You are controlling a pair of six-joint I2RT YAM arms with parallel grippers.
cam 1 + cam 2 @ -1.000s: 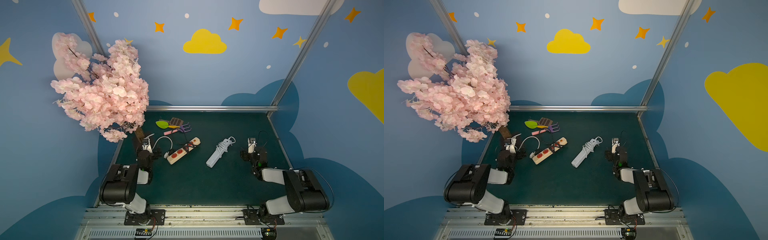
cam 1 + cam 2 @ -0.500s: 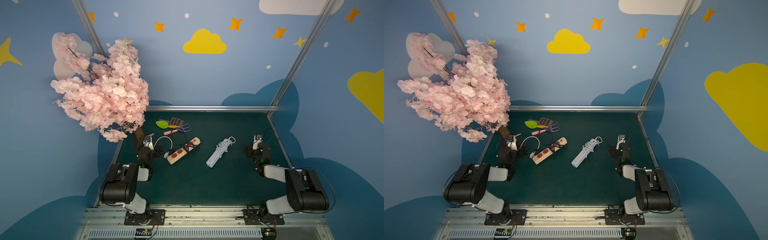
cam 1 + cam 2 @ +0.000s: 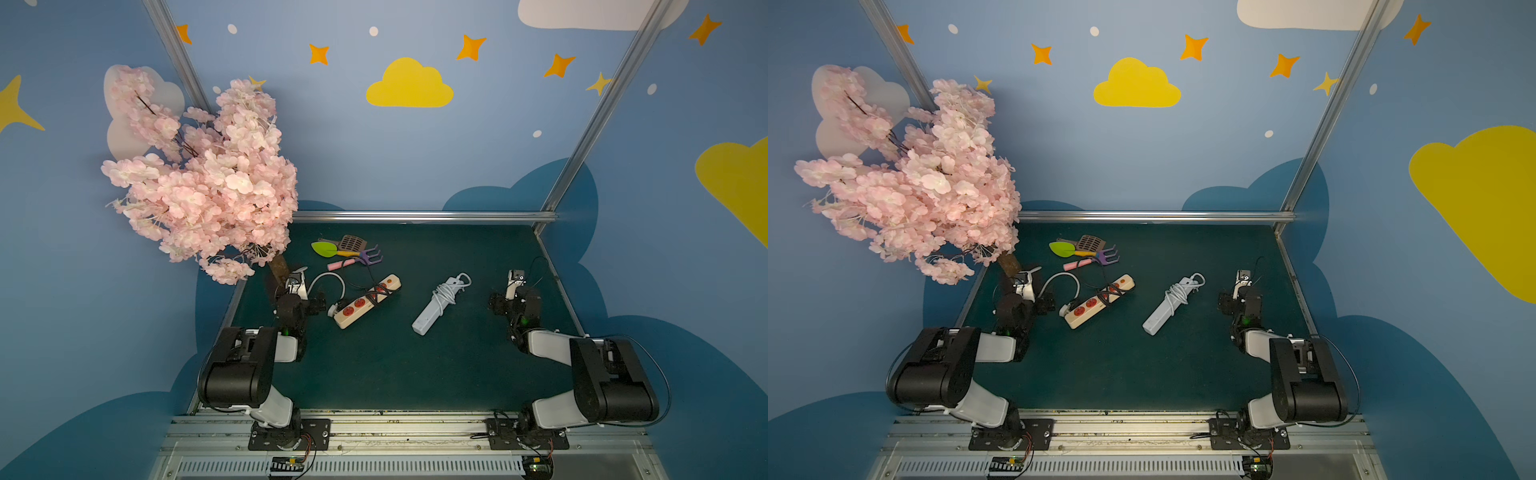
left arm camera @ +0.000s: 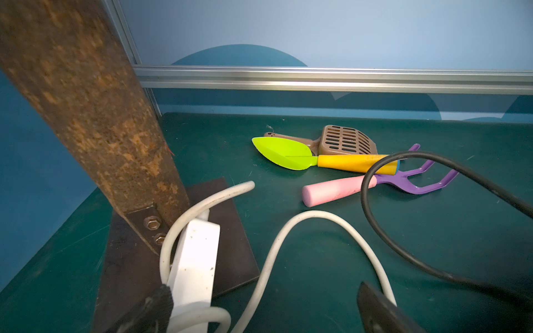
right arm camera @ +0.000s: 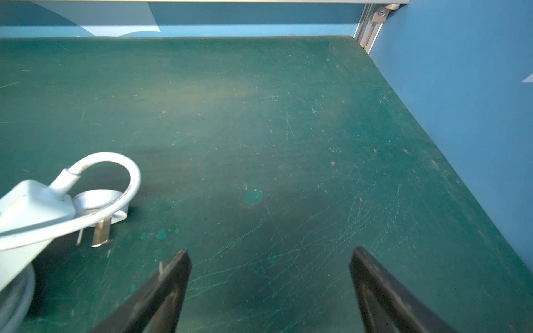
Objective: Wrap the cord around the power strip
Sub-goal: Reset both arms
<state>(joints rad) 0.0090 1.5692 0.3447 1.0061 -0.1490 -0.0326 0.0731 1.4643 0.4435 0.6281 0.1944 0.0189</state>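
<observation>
the white power strip [image 3: 426,318] lies aslant near the middle of the dark green table [image 3: 374,365]. its white cord [image 3: 442,293] is coiled around the far half, and the near half is bare. in the right wrist view the cord leaves the strip's end in a small arch, and the plug [image 5: 98,201] lies just under it with its prongs on the table.

to the left of it, well apart, lies a beige power strip [image 3: 353,307] with red sockets, also aslant. a black cord [image 3: 376,293] crosses over its middle. a second white cord [image 3: 332,275] rises from its near end in an open arc toward the left arm [image 3: 291,311].

the left arm's jaws stand wide apart and low over the table. the arc of white cord runs through the gap between them, and a white block [image 4: 193,253] on that cord sits just inside one finger. i cannot tell whether it touches. nothing is gripped.

the right arm [image 3: 521,305] is to the right of the white strip and apart from it. its jaws are spread wide over bare table and hold nothing.

behind the beige strip lie a green scoop [image 3: 326,249] with a yellow handle, a brown slotted scoop [image 3: 353,242] and a purple rake [image 3: 370,257] with a pink handle, all touching or overlapping.

a pink blossom tree [image 3: 208,187] stands at the far left corner. its brown trunk [image 4: 86,101] is bolted to a dark plate [image 4: 227,245] beside the left arm.
</observation>
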